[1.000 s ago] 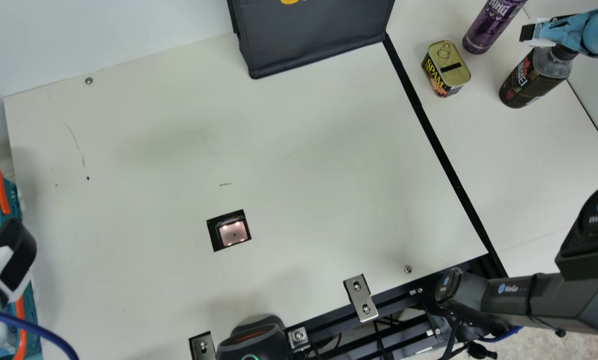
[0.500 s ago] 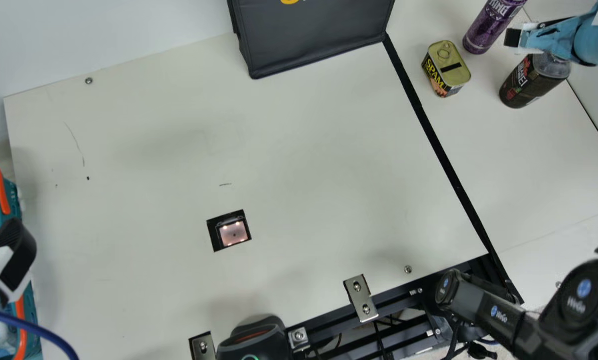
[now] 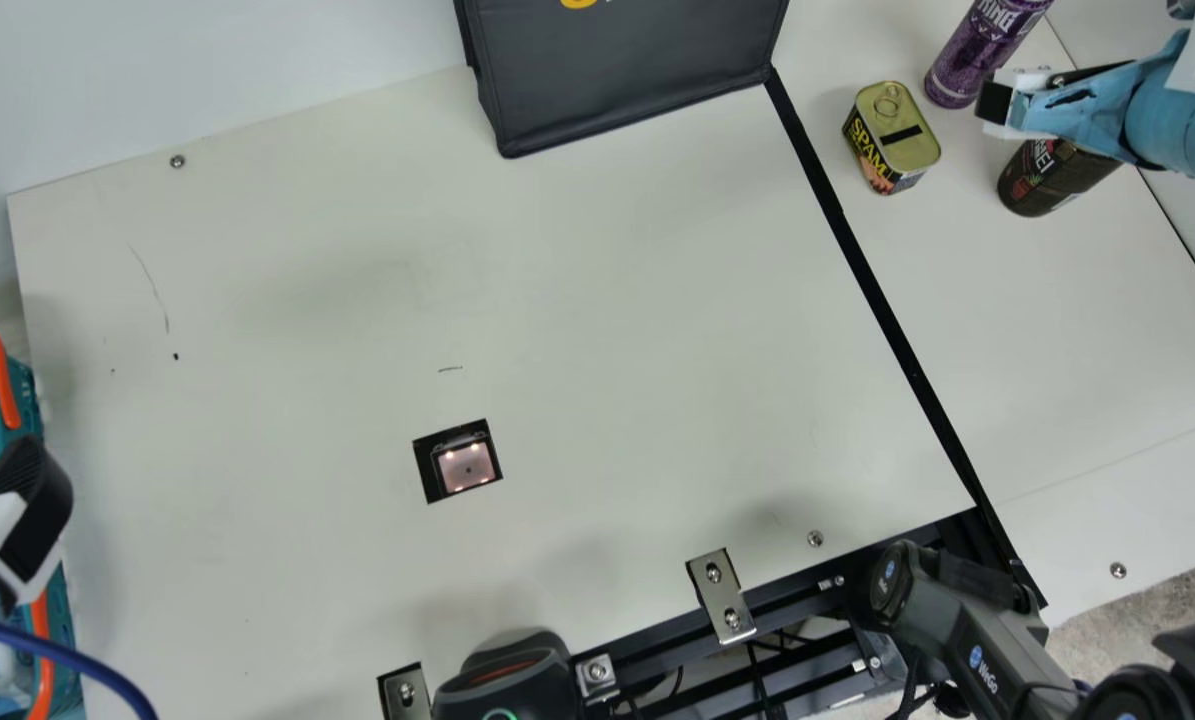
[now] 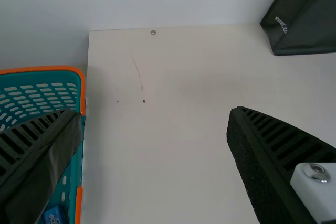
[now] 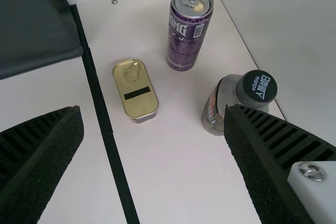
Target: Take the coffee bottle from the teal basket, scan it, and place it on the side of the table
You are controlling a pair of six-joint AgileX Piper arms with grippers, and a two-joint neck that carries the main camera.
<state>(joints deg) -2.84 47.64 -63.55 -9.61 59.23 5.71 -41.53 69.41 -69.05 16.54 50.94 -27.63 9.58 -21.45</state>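
Coffee bottle: we count one, standing on the table's right side.
Tin, purple can: we find one each.
Left gripper: one, fingers wide.
Right gripper: one, fingers wide.

Your neck camera looks steeply down on the table from farthest off, your left wrist camera faces down nearer the teal basket, your right wrist camera down close over the tin, purple can and coffee bottle, and all three share the black bag.
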